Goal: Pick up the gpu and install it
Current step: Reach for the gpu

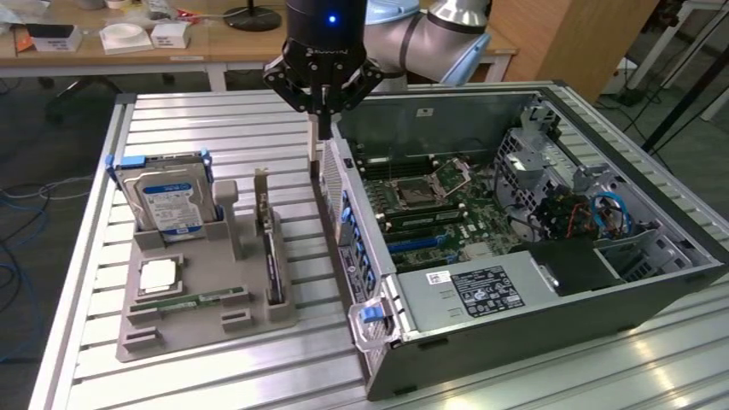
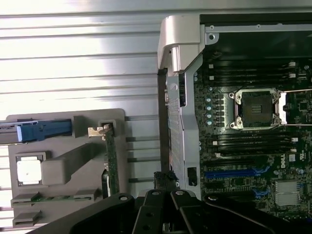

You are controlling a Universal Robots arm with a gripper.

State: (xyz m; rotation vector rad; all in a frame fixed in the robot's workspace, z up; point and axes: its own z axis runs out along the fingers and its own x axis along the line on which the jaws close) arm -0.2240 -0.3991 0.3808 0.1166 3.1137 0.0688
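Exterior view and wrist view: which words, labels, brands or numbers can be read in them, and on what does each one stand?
"DELL": white print on the motherboard, near its edge in the wrist view, turned sideways.
Black power supply label: many lines of print, too small to read.
Blue-white hard drive label: blurred, not readable.
Small white sticker beside the power supply label: not readable.
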